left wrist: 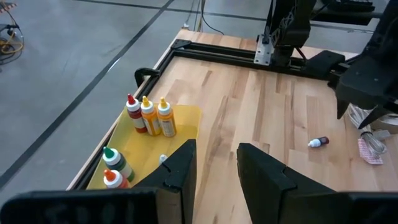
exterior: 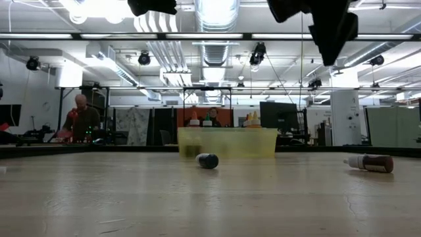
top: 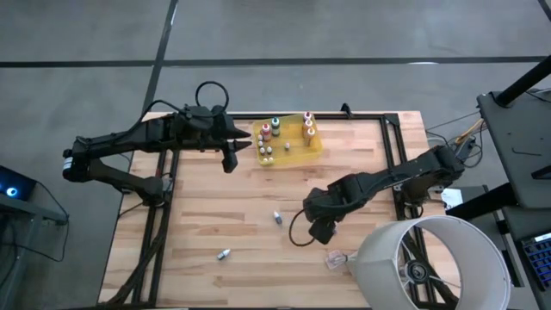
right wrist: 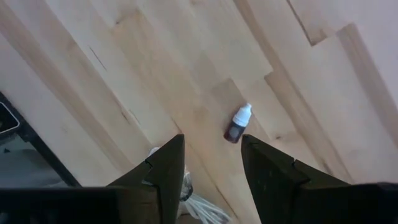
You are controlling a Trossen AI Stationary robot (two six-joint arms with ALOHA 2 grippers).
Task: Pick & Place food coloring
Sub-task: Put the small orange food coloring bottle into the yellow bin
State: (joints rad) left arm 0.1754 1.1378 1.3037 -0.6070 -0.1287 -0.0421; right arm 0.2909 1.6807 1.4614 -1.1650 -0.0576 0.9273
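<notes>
Right end effector (right wrist: 211, 165) spread above a loose bottle (right wrist: 238, 124)
No readable labels; left end effector (left wrist: 214, 168) spread, empty, beside yellow tray (top: 297, 155); bare table (top: 215, 207) between

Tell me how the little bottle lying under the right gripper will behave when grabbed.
The bottle lies on its side on bare wood, so a nudge would probably roll it. It looks tiny and likely light, so the open right gripper might easily knock it away. Its round body may slip unless pinched squarely.
</notes>
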